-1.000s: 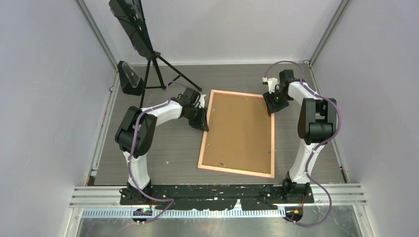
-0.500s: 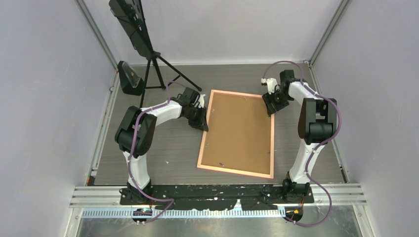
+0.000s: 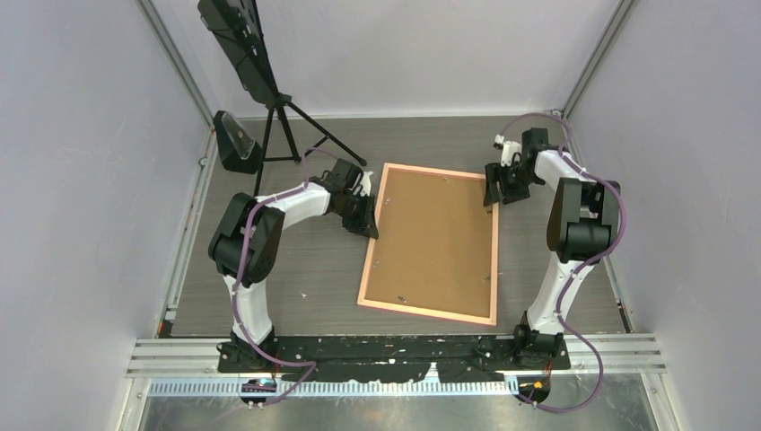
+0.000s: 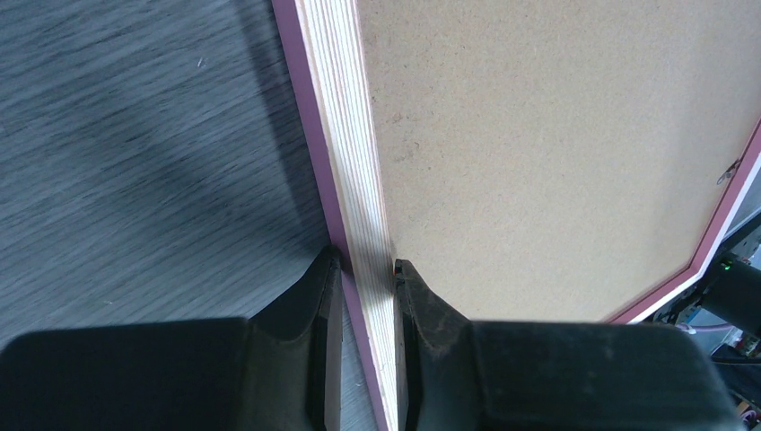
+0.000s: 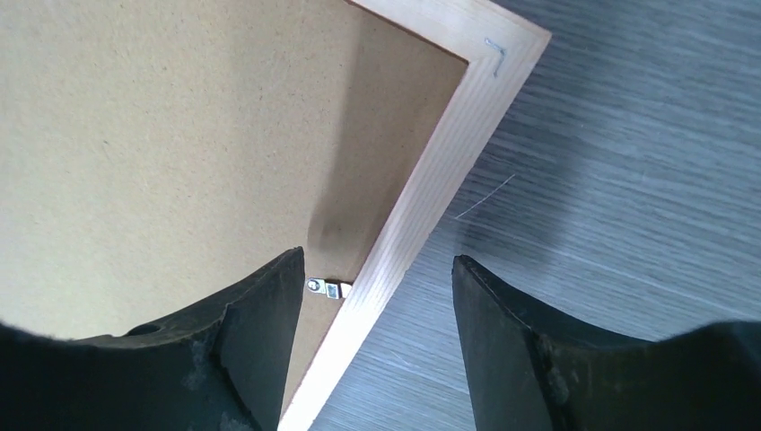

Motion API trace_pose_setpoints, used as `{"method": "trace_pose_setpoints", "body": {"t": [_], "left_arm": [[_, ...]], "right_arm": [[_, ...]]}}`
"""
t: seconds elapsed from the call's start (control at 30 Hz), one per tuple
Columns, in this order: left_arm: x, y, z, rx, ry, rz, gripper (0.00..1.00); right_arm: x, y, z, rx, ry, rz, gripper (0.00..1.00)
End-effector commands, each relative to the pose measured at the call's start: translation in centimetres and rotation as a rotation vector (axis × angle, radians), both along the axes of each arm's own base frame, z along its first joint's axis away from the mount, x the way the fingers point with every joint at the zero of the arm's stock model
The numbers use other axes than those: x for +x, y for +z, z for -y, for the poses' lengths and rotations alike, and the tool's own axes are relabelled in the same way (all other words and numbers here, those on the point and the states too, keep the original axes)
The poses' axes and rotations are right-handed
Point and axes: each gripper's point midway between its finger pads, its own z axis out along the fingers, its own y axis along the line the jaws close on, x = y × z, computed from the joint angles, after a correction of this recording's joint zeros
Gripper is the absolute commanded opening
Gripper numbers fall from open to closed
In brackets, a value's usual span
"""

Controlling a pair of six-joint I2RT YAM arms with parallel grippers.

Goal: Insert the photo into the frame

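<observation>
Pinching frame left rail in left gripper; holding right gripper spread, straddling right rail near far corner.

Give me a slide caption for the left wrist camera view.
Left end effector pinching the salmon-pink frame by one rail, brown backing board inside it, on a dark wood-grain table.

Plain pale grey walls close in 3 sides of a dark grey wood-grain tabletop. A black tripod stands at the far left, carrying a black panel. Silver metal rails line the near edge.
</observation>
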Motion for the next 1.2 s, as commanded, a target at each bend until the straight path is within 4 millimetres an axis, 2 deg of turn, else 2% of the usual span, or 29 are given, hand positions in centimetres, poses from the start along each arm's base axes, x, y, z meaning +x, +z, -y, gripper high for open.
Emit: {"method": "trace_pose_setpoints", "body": {"t": [0.0,0.2,0.37,0.57,0.73,0.93,1.13,1.17], "left_arm": [[0.9,1.1,0.1,-0.015,-0.011,0.038,0.0],[0.8,1.3,0.2,-0.025,-0.011,0.037,0.0],[0.8,1.4,0.2,-0.03,-0.011,0.037,0.0],[0.8,1.3,0.2,-0.029,-0.009,0.033,0.0],[0.8,1.2,0.2,-0.028,-0.009,0.033,0.0],[0.9,1.2,0.2,-0.026,-0.009,0.035,0.0],[1.2,1.2,0.2,-0.019,-0.011,0.034,0.0],[1.3,1.2,0.2,-0.014,-0.016,0.036,0.03]], "right_arm": [[0.8,3.2,-1.1,0.115,-0.118,0.078,0.68],[-2.1,3.2,-1.3,0.118,-0.097,0.054,0.64],[-5.5,1.9,-1.5,0.11,-0.06,0.005,0.6],[-7.8,0.7,-1.3,0.085,-0.035,-0.031,0.56],[-8.4,0.0,-1.4,0.09,-0.024,-0.057,0.46],[-8.1,-0.2,-1.5,0.128,-0.02,-0.064,0.35],[-7.0,0.0,-1.2,0.137,-0.022,-0.049,0.17],[-6.8,-0.2,-1.1,0.137,-0.022,-0.053,0.13]]}}
